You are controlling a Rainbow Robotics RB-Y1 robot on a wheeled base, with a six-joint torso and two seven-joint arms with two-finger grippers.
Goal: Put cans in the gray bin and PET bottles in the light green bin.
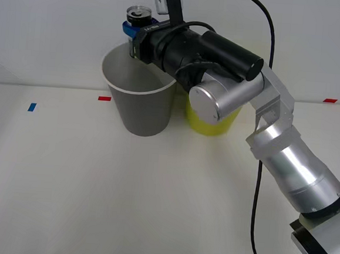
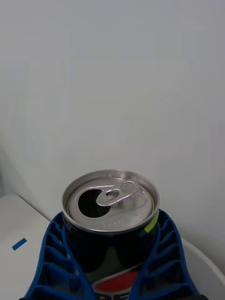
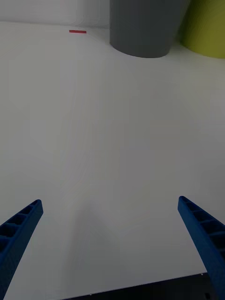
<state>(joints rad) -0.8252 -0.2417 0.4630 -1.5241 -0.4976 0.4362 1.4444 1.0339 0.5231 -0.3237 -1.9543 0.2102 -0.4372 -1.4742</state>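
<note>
At upper centre of the front view, the can (image 1: 138,13) is clamped upright by the right gripper (image 1: 132,31) above the gray bin (image 1: 140,98), beside the light green bin (image 1: 213,122). The left gripper (image 3: 112,243) is spread wide over the table (image 3: 103,140).

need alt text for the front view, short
The right pincer holds a can upright above the far rim of the gray bin. The light green bin stands beside it on the white table.

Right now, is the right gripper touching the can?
Touching. In the right wrist view, the right gripper's blue fingers press against both sides of the can.
</note>
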